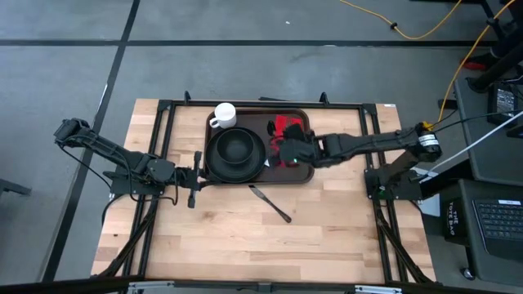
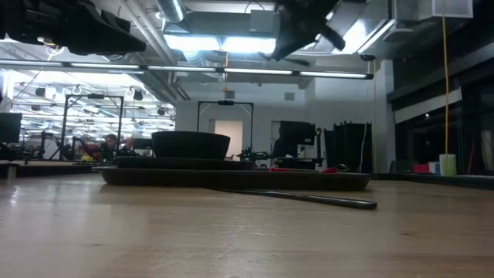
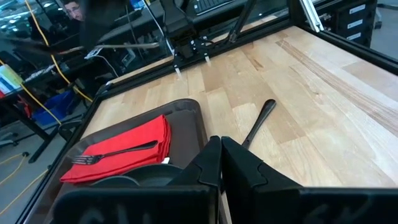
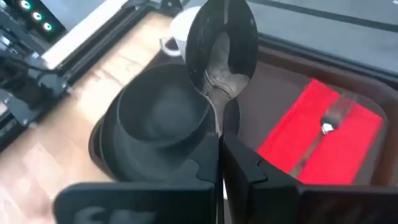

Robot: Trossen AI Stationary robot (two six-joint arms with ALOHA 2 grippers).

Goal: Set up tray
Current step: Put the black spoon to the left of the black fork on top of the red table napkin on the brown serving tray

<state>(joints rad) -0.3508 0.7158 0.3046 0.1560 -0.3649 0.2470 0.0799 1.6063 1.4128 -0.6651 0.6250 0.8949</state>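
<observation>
Overhead, table-level and wrist views of a tray-setting task, partly complete. The tray (image 1: 306,175) lies on the far half of the tabletop (image 1: 245,245), about centred between left and right. On it rest a black plate (image 1: 214,167) carrying a black bowl (image 1: 237,147), a white mug (image 1: 223,115) at the far corner, and a red napkin (image 1: 288,124) with a fork (image 3: 115,152) laid along it.

The right end effector (image 1: 288,151) hangs above the tray between the bowl and the napkin. Its fingers are pinched together on the handle of a spoon (image 4: 222,46), whose bowl projects forward over the black bowl in the right wrist view. The spoon is clear of the tray surface and has not yet been set down.

The left end effector (image 1: 194,175) waits just beside the tray's left edge, well above the tabletop, fingers closed and empty.

A knife (image 1: 271,204) lies on the bare wood near the tray's near edge, outside the rim.

Judged state of progress: plate, bowl, mug, napkin and fork appear placed; the spoon is in hand and awaits placement; the knife remains to be brought onto the tray. Roughly the last two items are outstanding.
</observation>
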